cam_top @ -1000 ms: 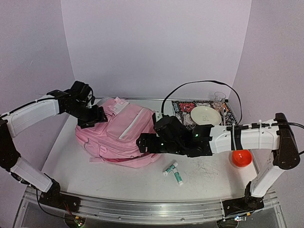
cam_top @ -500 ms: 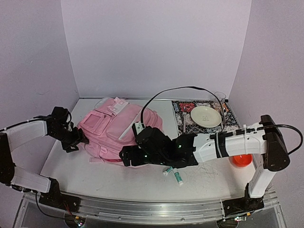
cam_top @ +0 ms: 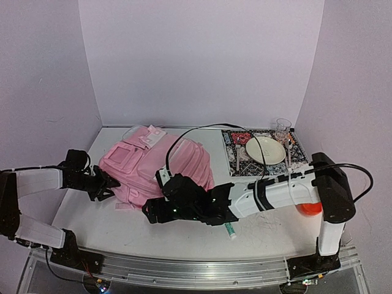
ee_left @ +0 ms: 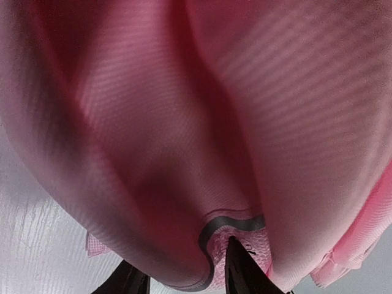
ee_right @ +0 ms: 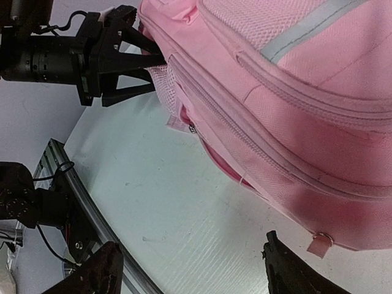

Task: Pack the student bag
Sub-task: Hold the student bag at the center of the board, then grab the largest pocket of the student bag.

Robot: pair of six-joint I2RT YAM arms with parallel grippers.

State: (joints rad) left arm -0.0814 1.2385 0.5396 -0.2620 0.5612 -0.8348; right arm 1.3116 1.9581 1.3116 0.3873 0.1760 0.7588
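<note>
Both arms have moved since a sec ago: L arm (cam_top: 43,180) dropped from the bag's far-left corner to low at its left side, R arm (cam_top: 275,191) swung further left across the front and now covers one of the two glue sticks.

Around: patterned placemat (cam_top: 236,141) back right w/ a cream plate (cam_top: 265,149) on it and a clear glass (cam_top: 282,128) at its far edge. Orange bowl (cam_top: 310,207) is half hidden behind the R arm. One glue stick (cam_top: 231,230) pokes out just under that arm. Black cable (cam_top: 190,130) arcs over the bag's right half. R arm lies along the right part of the near side of the bag, so I can't see that part from above.

Student bag (cam_top: 147,162) sits left of centre on the white desk (cam_top: 92,214): soft pink woven fabric, slumped and rounded, zipped pockets facing up, grey trim strip, mesh at the side. Pale-patch side faces the back wall, and long axis runs approx left-to-right, skewed a bit.

L claw (ee_right: 153,70) is half closed, fingers either side of the mesh edge at the bag's left; can't tell if it's actually pinching. R claw (cam_top: 150,212) is spread wide, nothing between the fingers, low over the desk just beside the bag's near-left corner.
</note>
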